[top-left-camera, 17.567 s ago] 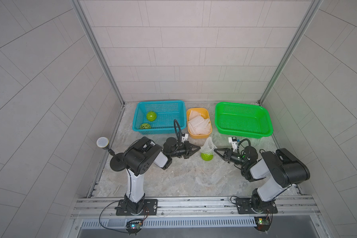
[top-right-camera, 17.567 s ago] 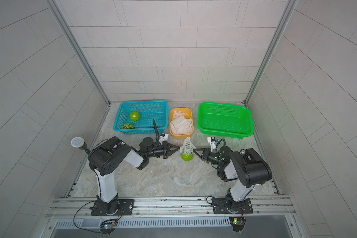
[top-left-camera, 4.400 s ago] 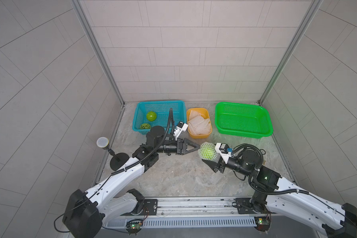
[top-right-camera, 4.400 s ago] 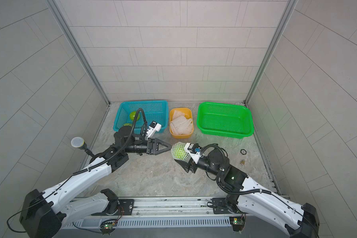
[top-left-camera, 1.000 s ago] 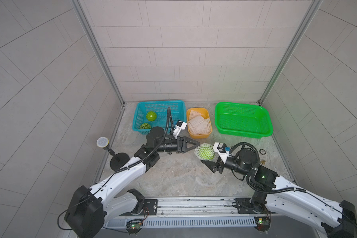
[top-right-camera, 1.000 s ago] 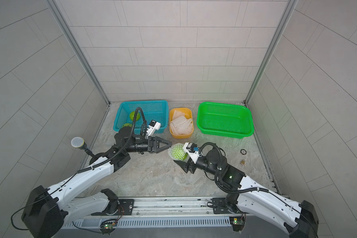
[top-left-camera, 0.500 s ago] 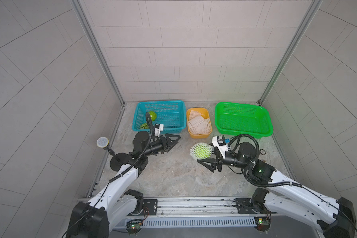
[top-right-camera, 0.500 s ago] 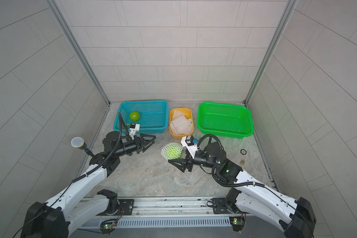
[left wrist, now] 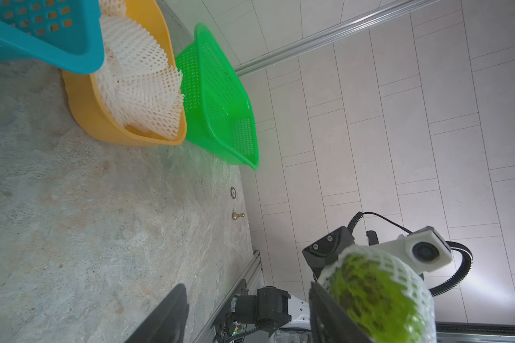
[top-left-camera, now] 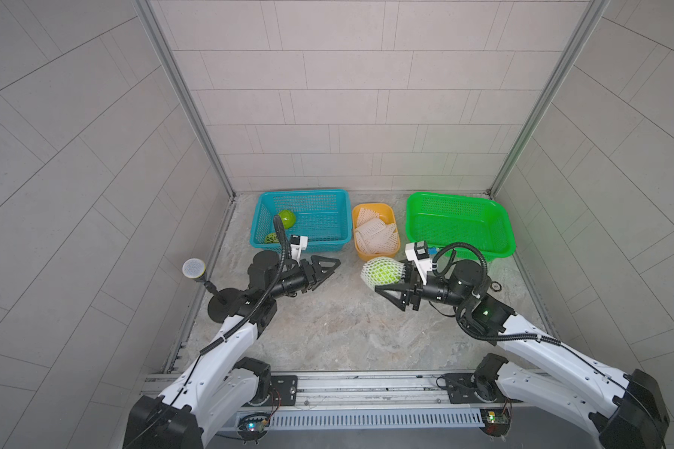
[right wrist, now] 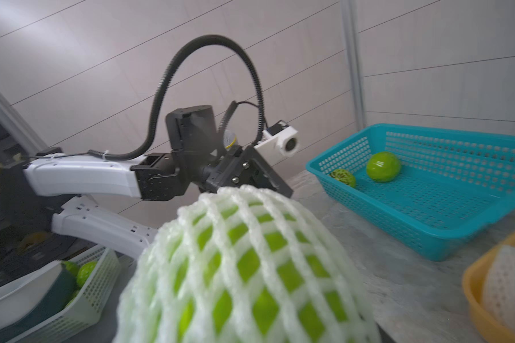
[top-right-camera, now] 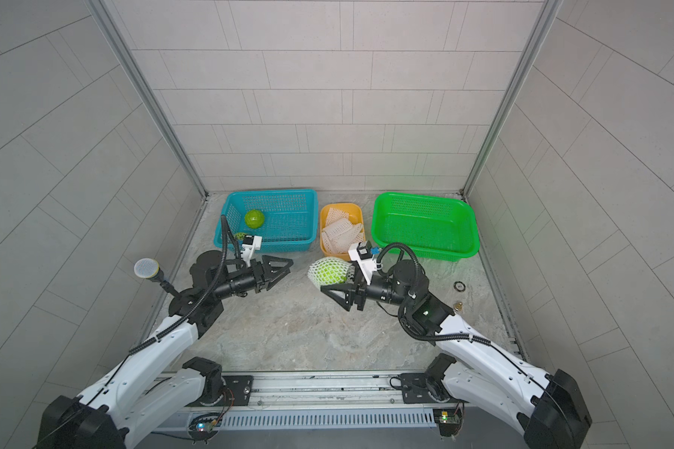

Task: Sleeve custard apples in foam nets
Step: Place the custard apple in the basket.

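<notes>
Right, our right gripper [top-left-camera: 386, 278] is clutching the netted custard apple [top-left-camera: 381, 269] beside the orange tub [top-left-camera: 362, 253] for drop-off; our left gripper [top-left-camera: 332, 267] is hanging released.

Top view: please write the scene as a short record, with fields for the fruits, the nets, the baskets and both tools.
netted custard apple: one, held in front of the orange basket
right tool: shut on the netted custard apple
left tool: open, empty, apart from the fruit
bare custard apples: two, in the blue basket
foam nets: piled in the orange basket
green basket: empty
</notes>
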Controlling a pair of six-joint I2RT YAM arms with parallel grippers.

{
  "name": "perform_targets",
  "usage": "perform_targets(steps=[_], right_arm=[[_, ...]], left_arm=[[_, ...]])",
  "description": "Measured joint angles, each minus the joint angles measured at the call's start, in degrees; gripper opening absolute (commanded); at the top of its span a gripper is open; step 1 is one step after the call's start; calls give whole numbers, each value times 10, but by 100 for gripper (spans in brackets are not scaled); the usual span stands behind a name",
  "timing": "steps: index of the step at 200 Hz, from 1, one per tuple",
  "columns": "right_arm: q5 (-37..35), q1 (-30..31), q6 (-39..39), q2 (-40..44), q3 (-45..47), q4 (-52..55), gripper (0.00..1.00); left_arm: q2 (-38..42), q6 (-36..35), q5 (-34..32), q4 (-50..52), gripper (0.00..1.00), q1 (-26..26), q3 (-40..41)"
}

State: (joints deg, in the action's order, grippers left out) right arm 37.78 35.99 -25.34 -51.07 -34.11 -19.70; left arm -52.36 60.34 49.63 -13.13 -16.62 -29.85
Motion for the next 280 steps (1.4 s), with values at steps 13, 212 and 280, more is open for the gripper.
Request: perform_targets(steps=[13,212,280], right_arm=[[-31,-31,7,0,-13,34,79],[-268,-341,17,-506,-371,214,78],[-254,-341,15,-642,-458,213,78]], left_arm=[[0,-9,0,9,71,0,0],[-8,-67,-76,95,100,-71,-7],[-8,-69,-91,103,100,-77,-7]])
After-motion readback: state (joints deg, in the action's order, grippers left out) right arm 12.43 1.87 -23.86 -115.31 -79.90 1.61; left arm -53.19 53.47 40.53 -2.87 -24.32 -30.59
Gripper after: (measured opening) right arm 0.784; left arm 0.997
